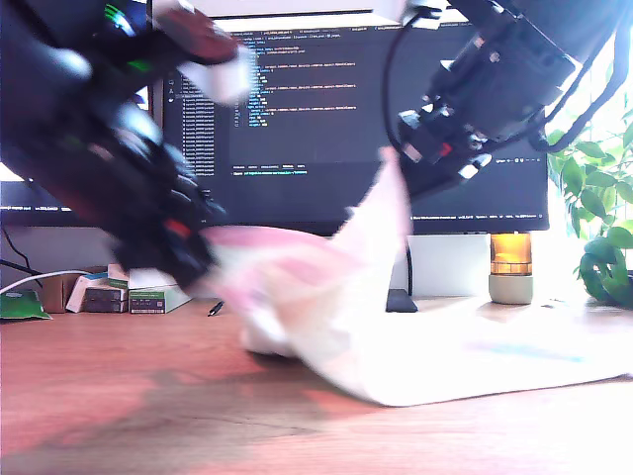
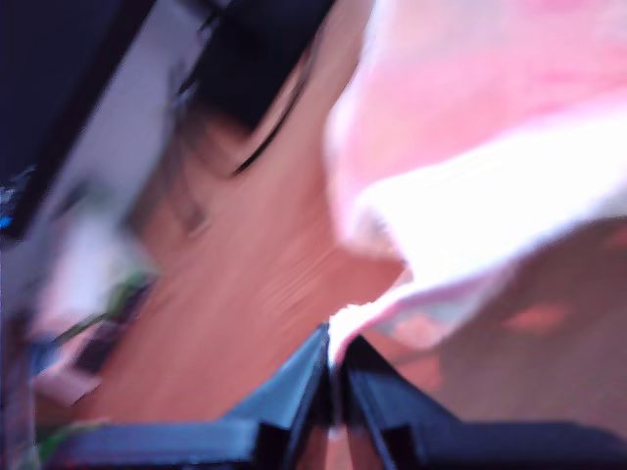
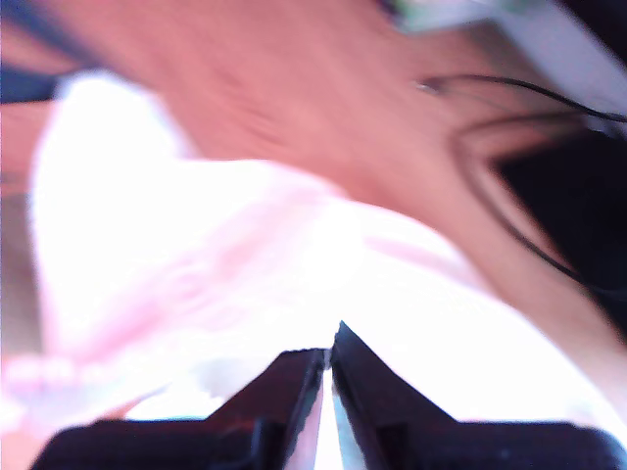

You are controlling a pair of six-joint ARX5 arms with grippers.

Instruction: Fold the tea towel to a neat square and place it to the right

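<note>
The tea towel (image 1: 396, 327) lies partly on the wooden desk (image 1: 119, 416) in front of the monitor (image 1: 326, 109), its far end spread flat toward the exterior view's right, while two of its edges are lifted off the wood. One lifted part rises to a peak below the arm at the exterior view's upper right; another is drawn sideways toward the arm at the exterior view's left. Everything is blurred, so the checks show only as pale pink and white patches (no label can be made out).

My first gripper (image 2: 335, 343) has its jaws pressed together on a thin edge of the towel (image 2: 470, 196), with the desk below. My second gripper (image 3: 328, 357) also has its jaws closed, pinching the cloth (image 3: 245, 274), which fills most of that view.

I cannot tell from the wrist views which arm in the exterior view is which.

Behind the towel, at the exterior view's right, stand a small amber lamp (image 1: 511, 265) and a leafy plant (image 1: 598, 208); at its left sit some small boxes (image 1: 148, 297) and a white cable (image 1: 40, 280).
</note>
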